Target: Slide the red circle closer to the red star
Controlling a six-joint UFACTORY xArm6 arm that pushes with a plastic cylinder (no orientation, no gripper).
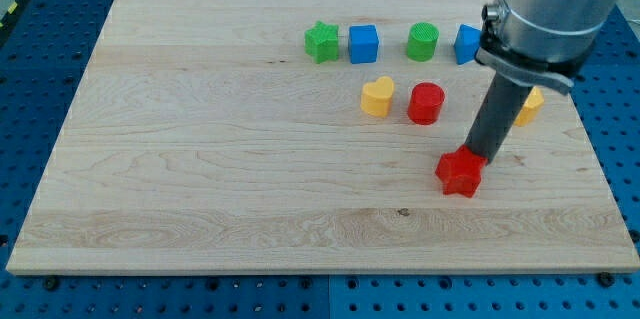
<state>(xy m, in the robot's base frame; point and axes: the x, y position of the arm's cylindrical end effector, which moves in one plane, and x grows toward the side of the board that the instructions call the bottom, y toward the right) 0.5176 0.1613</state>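
Note:
The red circle (426,103) stands right of the board's middle. The red star (460,172) lies a short way below it and to its right. My tip (476,153) is at the end of the dark rod, right at the red star's upper right edge, apparently touching it. The tip is below and to the right of the red circle, with a gap between them.
A yellow heart (377,97) sits just left of the red circle. A row near the view's top holds a green star (321,42), a blue cube (363,44), a green circle (422,42) and a blue block (466,44). A yellow block (529,105) is partly hidden behind the rod.

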